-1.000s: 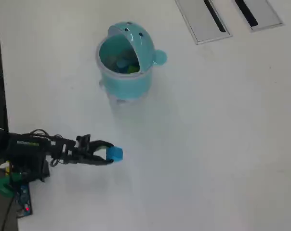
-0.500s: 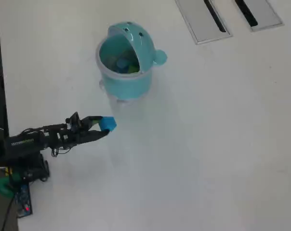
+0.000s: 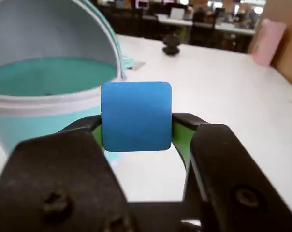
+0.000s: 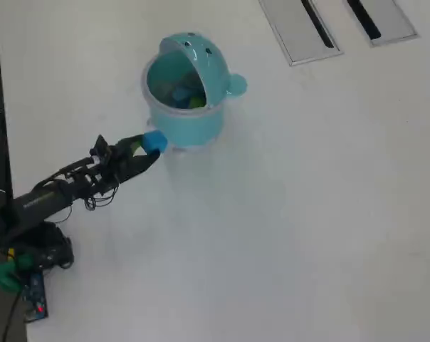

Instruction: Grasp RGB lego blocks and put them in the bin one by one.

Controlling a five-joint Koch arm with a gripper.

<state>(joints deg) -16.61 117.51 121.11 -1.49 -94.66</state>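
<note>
My gripper [image 3: 136,125] [image 4: 149,146] is shut on a bright blue lego block [image 3: 136,116] [image 4: 155,141], pinched between its green-lined fingers. The teal whale-shaped bin [image 4: 183,92] [image 3: 44,92] stands with its domed lid tipped back and its mouth open. The held block hangs just outside the bin's near rim, at its lower left in the overhead view. Inside the bin lie a yellow-green piece [image 4: 196,102] and a blue piece [image 4: 179,92]. No red block shows.
The white table [image 4: 307,199] stretches to the right and below the bin. Two grey slotted panels [image 4: 300,28] lie at the top right. The arm's base and cables [image 4: 26,263] sit at the lower left edge.
The arm has swung up and toward the bin, carrying the blue block from the lower left of the table to just beside the bin's rim.
</note>
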